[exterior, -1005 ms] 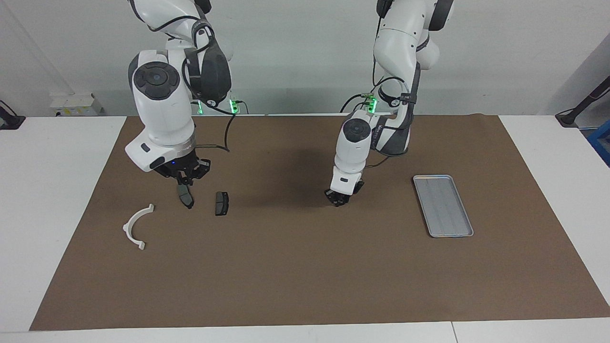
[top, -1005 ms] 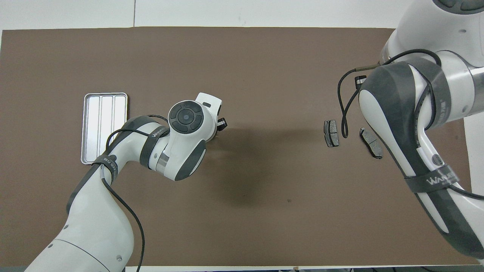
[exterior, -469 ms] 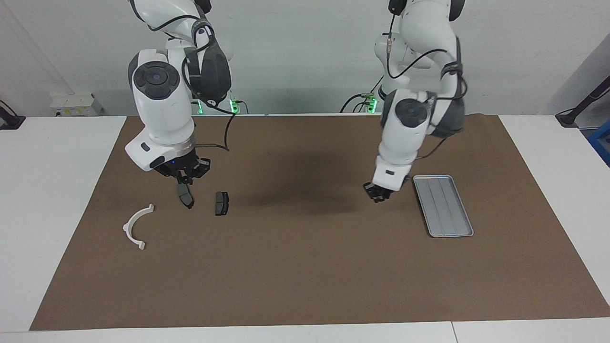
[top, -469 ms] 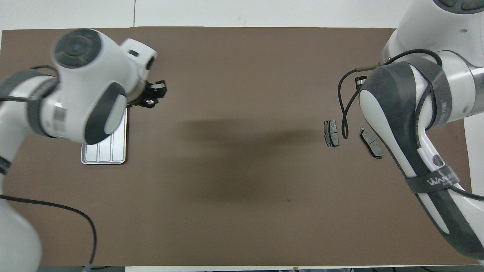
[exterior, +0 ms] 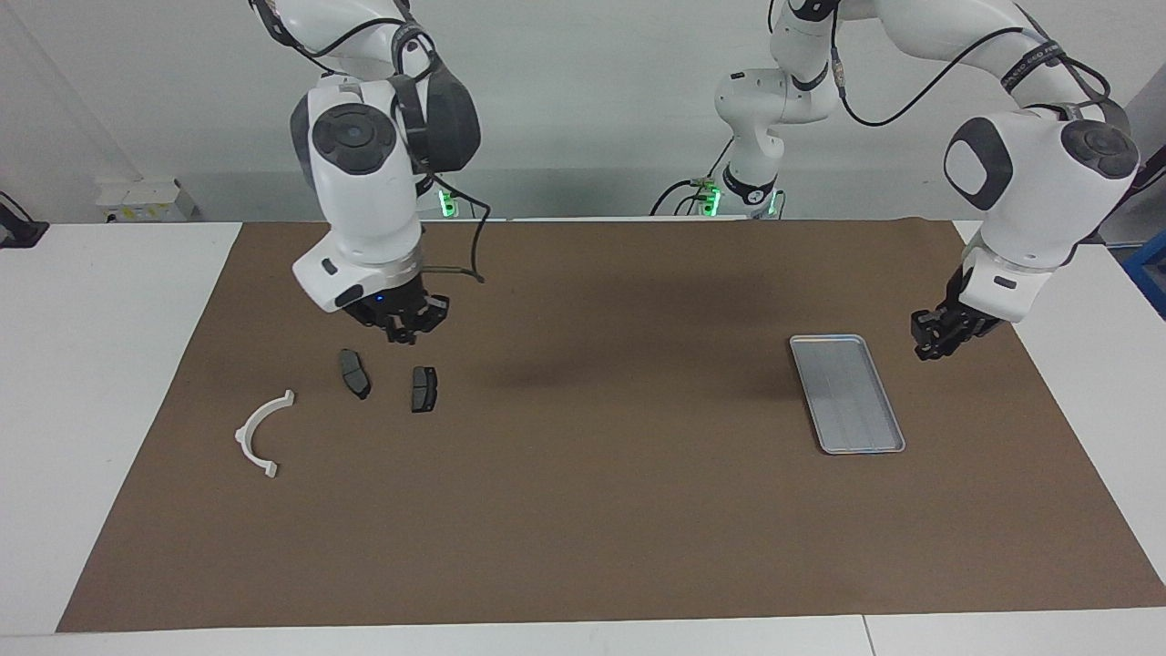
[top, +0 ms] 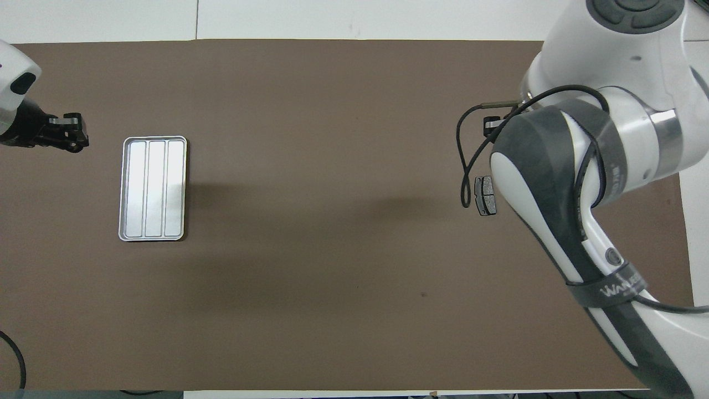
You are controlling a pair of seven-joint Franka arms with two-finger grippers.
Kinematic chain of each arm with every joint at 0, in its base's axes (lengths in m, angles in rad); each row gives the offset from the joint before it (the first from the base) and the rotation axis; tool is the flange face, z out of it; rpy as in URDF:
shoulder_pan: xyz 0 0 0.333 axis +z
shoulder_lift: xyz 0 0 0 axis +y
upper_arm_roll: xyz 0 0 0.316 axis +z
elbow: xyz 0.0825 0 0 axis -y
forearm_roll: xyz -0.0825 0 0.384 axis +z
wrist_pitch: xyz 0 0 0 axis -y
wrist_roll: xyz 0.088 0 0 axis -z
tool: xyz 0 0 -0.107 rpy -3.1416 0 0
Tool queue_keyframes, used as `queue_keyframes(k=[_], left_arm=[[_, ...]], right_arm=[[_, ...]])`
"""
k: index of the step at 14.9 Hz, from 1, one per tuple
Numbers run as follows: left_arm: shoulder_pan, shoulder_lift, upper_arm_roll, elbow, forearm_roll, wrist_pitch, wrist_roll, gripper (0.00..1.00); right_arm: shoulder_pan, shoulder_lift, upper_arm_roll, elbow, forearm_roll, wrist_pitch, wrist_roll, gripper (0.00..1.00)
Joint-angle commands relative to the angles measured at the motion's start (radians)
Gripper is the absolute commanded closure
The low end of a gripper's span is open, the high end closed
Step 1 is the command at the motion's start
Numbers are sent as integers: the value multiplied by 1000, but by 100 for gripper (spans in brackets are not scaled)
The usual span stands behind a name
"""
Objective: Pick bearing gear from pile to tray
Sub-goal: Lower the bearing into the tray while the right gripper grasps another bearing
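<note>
**Left arm swings past the tray, right arm shifts sideways**

A second ago my left gripper [exterior: 938,339] hung over mid-worktop; it has since swept clear across the flat silver-grey metal tray [exterior: 888,446] and now hangs just off the tray's rim, toward the left arm's end of the brown mat [exterior: 583,510]. Whether its fingers are clenched on anything I cannot tell. The tray looks bare, so I judge nothing delivered yet.

My right gripper [exterior: 401,330], fingers most likely clenched on something, has shifted sideways at the same height and hovers above the pile, well apart from the tray. The two dark grey brake pads [exterior: 424,389] and the white curved half-ring bracket [exterior: 260,433] lie undisturbed. I see no bearing gear anywhere
</note>
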Motion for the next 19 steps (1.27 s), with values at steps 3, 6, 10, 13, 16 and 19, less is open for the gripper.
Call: queue_keyframes(k=[3, 6, 10, 13, 16, 19], left_arm=[[-3, -167, -20, -410, 11, 246, -44, 100], [-46, -204, -23, -487, 10, 258, -140, 100], [-51, -240, -23, -570, 10, 281, -150, 100], [-51, -241, -23, -616, 10, 350, -154, 100], [-51, -216, -23, -642, 10, 428, -157, 100], [-53, -170, -26, -644, 11, 493, -160, 100]], right_arm=[[185, 25, 52, -17, 56, 88, 521, 100], [308, 101, 48, -24, 53, 231, 742, 100], [402, 245, 43, -21, -23, 340, 907, 100], [416, 350, 46, -18, -112, 444, 985, 100], [399, 375, 43, -26, -116, 506, 985, 100], [390, 392, 39, -33, -140, 535, 984, 100]])
